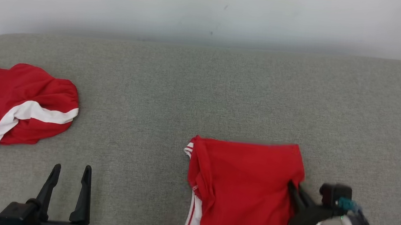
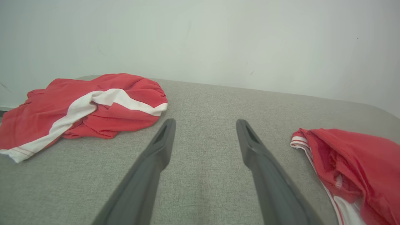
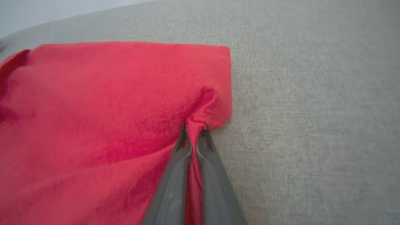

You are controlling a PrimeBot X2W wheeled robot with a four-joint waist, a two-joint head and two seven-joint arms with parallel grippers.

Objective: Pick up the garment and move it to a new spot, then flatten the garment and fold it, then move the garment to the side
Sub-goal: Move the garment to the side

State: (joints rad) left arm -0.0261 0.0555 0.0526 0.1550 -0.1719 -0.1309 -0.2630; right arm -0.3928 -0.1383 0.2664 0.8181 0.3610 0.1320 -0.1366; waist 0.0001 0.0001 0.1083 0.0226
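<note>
From the head view, a grey cloth-covered bench (image 1: 202, 90) stretches out in front of a pale wall (image 1: 211, 9). The folded red garment (image 1: 240, 191) lies flat on the near side of the bench, right of the middle, with white-striped trim along its left edge. The right tool (image 1: 291, 185) reaches in from the lower right and meets the garment's right edge, where the cloth puckers around the dark fingertips. Far off on the left side of the bench is a crumpled red garment (image 1: 11, 107) with a broad white band, well apart from the folded one. The left tool (image 1: 72, 168) sits at the lower left, its two fingers spread and nothing between them.

In the left wrist view, the left tool (image 2: 205, 123) stands released over bare grey fabric. The crumpled red garment (image 2: 93, 106) lies beyond its left finger, and the folded red garment (image 2: 350, 159) shows at the right edge, its striped trim turned this way.

In the right wrist view, the right tool (image 3: 195, 132) is clenched on the folded red garment (image 3: 109, 103). A pinch of red cloth is squeezed between the two grey fingers near the garment's right edge, creases fanning out from the tips. The rest of the garment lies smooth on the bench (image 3: 312, 109).
</note>
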